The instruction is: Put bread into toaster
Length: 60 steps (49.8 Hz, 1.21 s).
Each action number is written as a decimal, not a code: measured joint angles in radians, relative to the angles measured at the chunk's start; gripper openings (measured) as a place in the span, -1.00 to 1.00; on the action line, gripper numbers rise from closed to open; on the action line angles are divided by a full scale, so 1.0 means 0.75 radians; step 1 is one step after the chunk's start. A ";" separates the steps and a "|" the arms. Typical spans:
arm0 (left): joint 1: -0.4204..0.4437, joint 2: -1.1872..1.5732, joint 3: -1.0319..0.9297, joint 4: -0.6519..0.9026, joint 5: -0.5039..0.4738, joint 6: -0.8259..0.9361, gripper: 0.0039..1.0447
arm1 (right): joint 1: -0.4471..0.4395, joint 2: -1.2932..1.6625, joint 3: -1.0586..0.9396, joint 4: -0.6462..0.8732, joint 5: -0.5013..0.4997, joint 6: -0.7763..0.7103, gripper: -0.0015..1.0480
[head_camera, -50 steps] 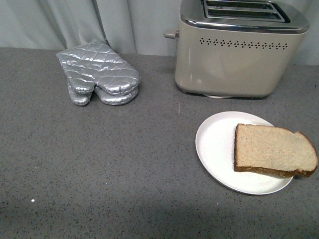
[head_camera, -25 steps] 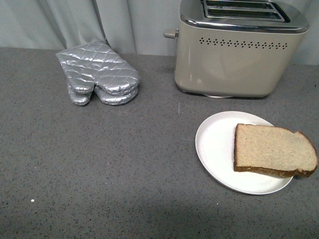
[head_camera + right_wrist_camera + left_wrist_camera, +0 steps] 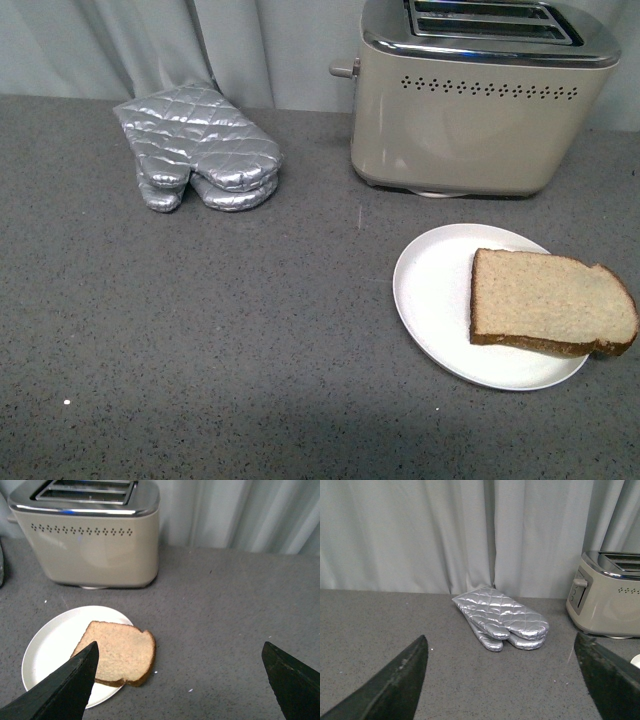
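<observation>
Right gripper (image 3: 180, 645): jaws released, spread wide, nothing between them. Both dark fingers (image 3: 65, 690) are clear of every object.

Left gripper (image 3: 500, 639): jaws also released and wide apart, nothing gripped.

The bread (image 3: 117, 652) lies flat ahead of and below my right jaws, off their centre line and nearer the finger on my left-arm side. That fingertip overlaps one corner of the slice in the right wrist view, but I cannot tell any contact. The slice is light brown with a darker crust. It rests on a white plate (image 3: 50, 645), and in the front view its rounded end overhangs the plate's rim on the side away from the mitts.

The toaster (image 3: 90, 550) stands upright beyond the bread, further from my right jaws, apart from the plate. It has a beige body and a chrome top with two slots facing up. The only marking I can make out is a row of small dot perforations along the upper wall. The lever knob is on the end facing the mitts.

A pair of silver quilted oven mitts (image 3: 500, 617) lies stacked ahead of my left jaws, roughly on their centre line, with the toaster off toward my right-arm side.

Everything sits on a grey speckled counter (image 3: 200, 330), with a pale curtain (image 3: 250, 50) behind.
</observation>
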 joint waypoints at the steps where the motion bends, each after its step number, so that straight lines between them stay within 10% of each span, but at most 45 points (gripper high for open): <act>1: 0.000 0.000 0.000 0.000 -0.001 0.000 0.72 | -0.011 0.078 0.021 0.025 -0.020 0.003 0.81; 25: 0.000 0.000 0.000 0.000 0.000 0.003 0.88 | -0.159 1.283 0.600 -0.216 -0.528 0.071 0.81; 60: 0.000 0.000 0.000 0.000 -0.001 0.003 0.88 | -0.084 1.836 0.912 -0.208 -0.574 0.248 0.66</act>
